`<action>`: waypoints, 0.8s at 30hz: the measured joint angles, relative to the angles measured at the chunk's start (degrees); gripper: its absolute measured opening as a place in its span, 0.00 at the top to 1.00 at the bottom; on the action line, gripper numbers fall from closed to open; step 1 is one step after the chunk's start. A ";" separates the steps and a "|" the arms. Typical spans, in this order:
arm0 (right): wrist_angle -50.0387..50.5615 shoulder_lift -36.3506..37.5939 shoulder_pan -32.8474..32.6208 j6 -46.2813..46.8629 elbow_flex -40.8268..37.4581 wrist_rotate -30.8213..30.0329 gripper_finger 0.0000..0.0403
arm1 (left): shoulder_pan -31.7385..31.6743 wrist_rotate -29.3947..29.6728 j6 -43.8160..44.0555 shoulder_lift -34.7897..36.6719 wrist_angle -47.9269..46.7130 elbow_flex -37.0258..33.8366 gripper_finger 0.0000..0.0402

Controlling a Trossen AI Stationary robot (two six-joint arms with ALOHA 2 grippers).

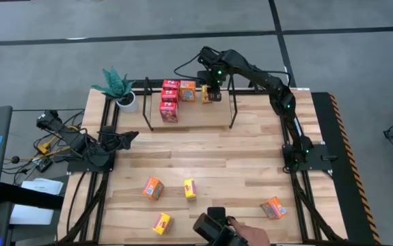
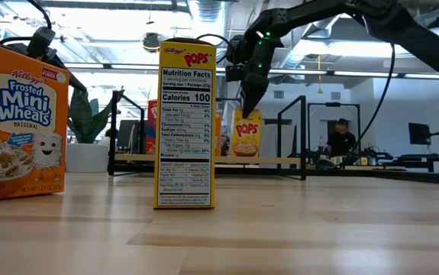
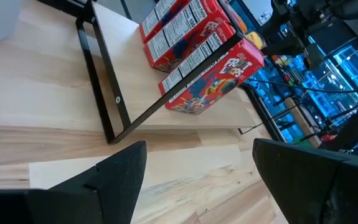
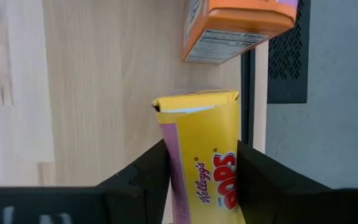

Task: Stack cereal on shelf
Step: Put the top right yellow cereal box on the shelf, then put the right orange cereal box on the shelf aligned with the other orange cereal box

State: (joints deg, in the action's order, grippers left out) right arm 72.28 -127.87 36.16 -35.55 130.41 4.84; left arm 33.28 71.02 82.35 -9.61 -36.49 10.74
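The shelf [image 1: 189, 116], a black rod rack on a light wooden base, stands at the table's far side. On it are three red cereal boxes [image 1: 169, 102], an orange one [image 1: 187, 90] and a yellow one [image 1: 208, 94]. My right gripper [image 1: 212, 83] reaches down over the shelf and is shut on the yellow box [image 4: 203, 162]. My left gripper [image 3: 197, 180] waits open, nothing between its fingers, near the table's left edge [image 1: 129, 135], pointing toward the shelf. My right gripper pinches the yellow box between its two fingers [image 4: 144, 177], on two opposite sides [image 4: 174, 168] near its upper end. The fingers come steeply from above. The box stands upright [image 2: 247, 134], its lower end down at the shelf's wooden base.
Loose boxes lie on the near half of the table: orange [image 1: 154, 188], yellow [image 1: 190, 188], yellow [image 1: 162, 223], orange [image 1: 274, 208]. A white potted plant [image 1: 117, 87] stands left of the shelf. A person's hand [image 1: 251, 236] shows at the near edge.
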 joint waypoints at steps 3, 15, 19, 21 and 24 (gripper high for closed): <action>-0.66 0.00 0.00 0.20 0.00 -0.02 0.51 | -0.02 0.16 0.00 0.00 0.00 0.00 0.29; -1.32 0.02 0.00 1.09 0.00 -2.00 0.22 | -0.02 0.16 0.00 0.00 0.00 0.00 0.29; -0.99 0.24 -0.04 1.22 1.01 -3.07 0.14 | -0.02 0.16 0.00 0.00 0.00 0.00 0.29; -0.93 0.42 -0.21 1.22 2.99 -4.07 0.12 | -0.02 0.16 -0.02 0.00 -0.01 0.00 0.29; -2.23 1.96 -0.52 1.67 4.15 -5.40 0.10 | 0.00 0.13 -0.02 0.02 -0.02 0.00 0.29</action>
State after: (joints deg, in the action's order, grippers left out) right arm 70.05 -125.91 35.64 -33.88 134.56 -0.56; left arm 33.28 71.15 82.33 -9.59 -36.51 10.74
